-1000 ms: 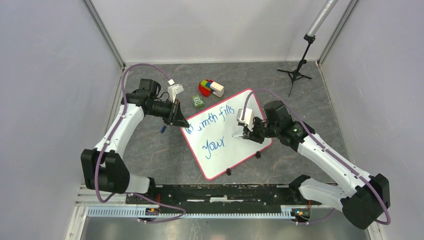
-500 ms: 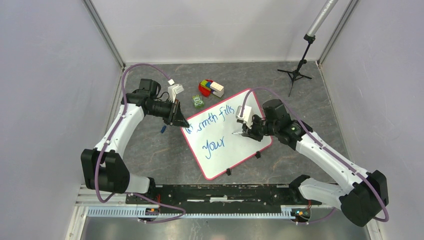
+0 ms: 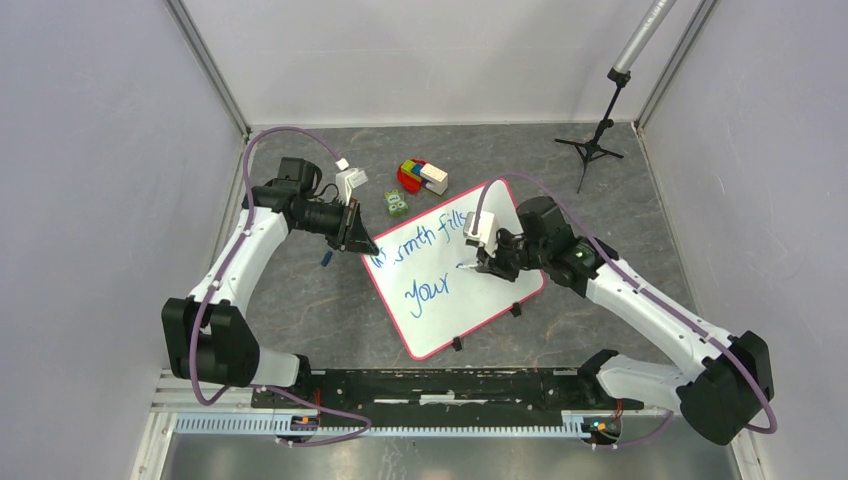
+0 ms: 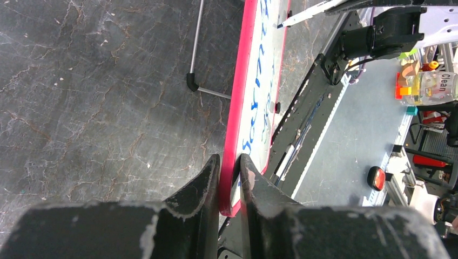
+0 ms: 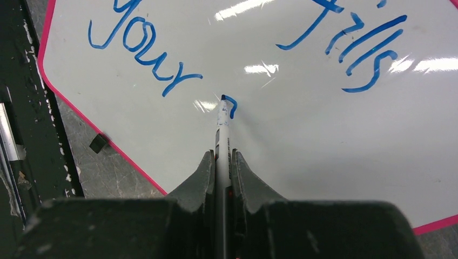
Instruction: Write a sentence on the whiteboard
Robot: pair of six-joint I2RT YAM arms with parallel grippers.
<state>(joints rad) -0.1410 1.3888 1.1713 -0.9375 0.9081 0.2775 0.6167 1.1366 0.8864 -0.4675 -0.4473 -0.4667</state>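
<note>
The whiteboard (image 3: 440, 315) lies tilted on the grey floor, white with a pink-red rim. The sentence (image 3: 432, 290) in blue reads "…rmth fills" and below it "your". My left gripper (image 3: 362, 246) is shut on the board's left corner; in the left wrist view its jaws clamp the red rim (image 4: 236, 135) of the whiteboard. My right gripper (image 3: 484, 266) is shut on a white marker (image 5: 222, 140). The marker tip touches the whiteboard (image 5: 302, 140) right of "your" (image 5: 140, 48), beside a small fresh blue curl (image 5: 231, 105).
A pile of coloured blocks (image 3: 422, 176) and a small green item (image 3: 397, 204) lie behind the board. A black tripod stand (image 3: 597, 130) is at the back right. Black clips (image 3: 456, 344) sit on the board's near rim. The rail (image 3: 440, 385) runs along the near edge.
My right gripper has moved left and slightly up across the board with the marker. The left gripper and the board have not moved.
</note>
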